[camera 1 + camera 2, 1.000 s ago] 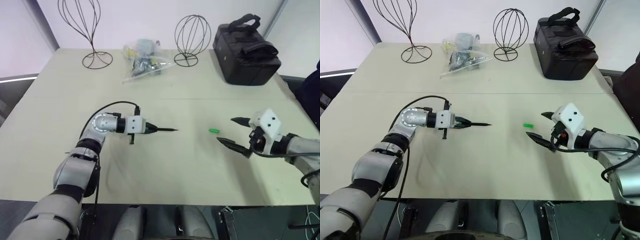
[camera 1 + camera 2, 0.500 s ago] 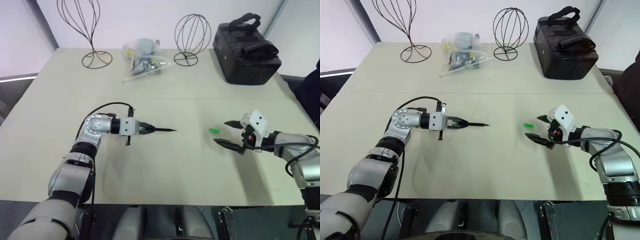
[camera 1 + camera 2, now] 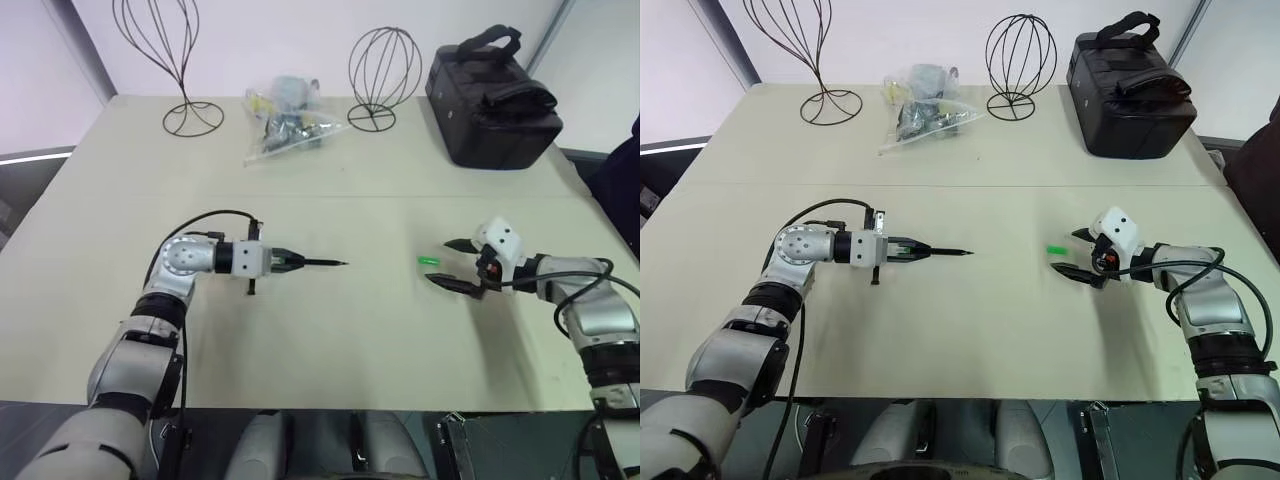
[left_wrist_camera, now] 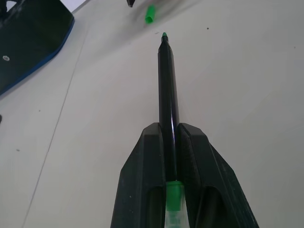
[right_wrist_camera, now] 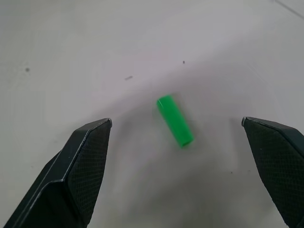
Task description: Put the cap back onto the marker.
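Right gripper point(image 3: 447, 264) dropped closer to cap point(image 3: 428, 262), jaws wide; left gripper point(image 3: 283, 262) jaws clamp marker point(image 3: 318, 263).

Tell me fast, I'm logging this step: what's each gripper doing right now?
Left gripper: closed on the marker.
Right gripper: open, holding nothing; the cap lies on the table between its fingers.
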`<state>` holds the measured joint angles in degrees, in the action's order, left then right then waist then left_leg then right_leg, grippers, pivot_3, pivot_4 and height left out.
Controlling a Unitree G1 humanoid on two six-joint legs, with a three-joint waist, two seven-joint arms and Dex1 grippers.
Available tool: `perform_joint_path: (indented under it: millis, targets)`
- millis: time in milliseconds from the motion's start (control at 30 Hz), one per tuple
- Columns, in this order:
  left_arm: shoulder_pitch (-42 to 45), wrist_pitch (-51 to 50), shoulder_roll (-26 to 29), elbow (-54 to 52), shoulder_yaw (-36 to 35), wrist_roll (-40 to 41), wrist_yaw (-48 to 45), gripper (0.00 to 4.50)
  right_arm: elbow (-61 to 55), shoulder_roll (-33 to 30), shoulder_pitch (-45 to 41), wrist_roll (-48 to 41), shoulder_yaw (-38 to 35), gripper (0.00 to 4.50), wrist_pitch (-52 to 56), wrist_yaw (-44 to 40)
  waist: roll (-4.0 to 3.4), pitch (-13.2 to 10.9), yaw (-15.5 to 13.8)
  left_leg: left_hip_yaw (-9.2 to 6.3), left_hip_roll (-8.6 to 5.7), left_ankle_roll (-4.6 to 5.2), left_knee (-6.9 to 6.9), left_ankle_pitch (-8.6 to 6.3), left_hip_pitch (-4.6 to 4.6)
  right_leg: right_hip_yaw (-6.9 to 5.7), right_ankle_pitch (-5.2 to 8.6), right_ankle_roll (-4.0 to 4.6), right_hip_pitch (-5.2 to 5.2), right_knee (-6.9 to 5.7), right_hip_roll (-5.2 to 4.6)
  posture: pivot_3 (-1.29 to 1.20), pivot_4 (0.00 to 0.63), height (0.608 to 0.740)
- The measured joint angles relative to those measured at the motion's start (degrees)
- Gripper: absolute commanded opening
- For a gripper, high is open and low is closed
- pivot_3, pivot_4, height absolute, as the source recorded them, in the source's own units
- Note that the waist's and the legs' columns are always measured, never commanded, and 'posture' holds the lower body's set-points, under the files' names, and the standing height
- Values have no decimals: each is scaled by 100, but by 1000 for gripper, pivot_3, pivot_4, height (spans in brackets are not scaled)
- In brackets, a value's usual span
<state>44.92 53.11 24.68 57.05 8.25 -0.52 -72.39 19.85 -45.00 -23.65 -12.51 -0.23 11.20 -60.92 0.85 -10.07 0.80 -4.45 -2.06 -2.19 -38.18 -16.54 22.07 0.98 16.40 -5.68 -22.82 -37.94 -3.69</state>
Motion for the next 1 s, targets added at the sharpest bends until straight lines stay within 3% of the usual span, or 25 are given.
perform_joint_path:
  millis: [500, 600, 833, 1000]
  targets:
    - [-191, -88, 142, -386, 7, 3, 120, 8, 737, 301, -388, 345, 211, 4500, -600, -119, -2, 1, 1, 1, 0, 0, 0, 0, 0, 2, 0, 0, -2, -2, 0, 0, 150, 740]
    - [-198, -153, 142, -434, 18, 3, 154, 0, 794, 314, -388, 366, 213, 3677, -663, -164, -2, 1, 1, 1, 0, -1, 0, 0, 0, 2, 0, 0, -1, -2, 0, 0, 150, 740]
    - [-198, -171, 139, -441, 56, 3, 162, 0, 793, 348, -366, 389, 219, 253, -678, -203, -2, 1, 0, 2, 0, -1, -2, 0, 0, 2, 0, 0, -1, -3, -1, 0, 150, 740]
    - [-198, -176, 138, -441, 58, 3, 178, 0, 786, 348, -344, 390, 214, 253, -709, -190, -3, 2, 0, 2, 0, -1, -3, 0, 0, 2, 0, 0, 0, -3, -1, 0, 150, 740]
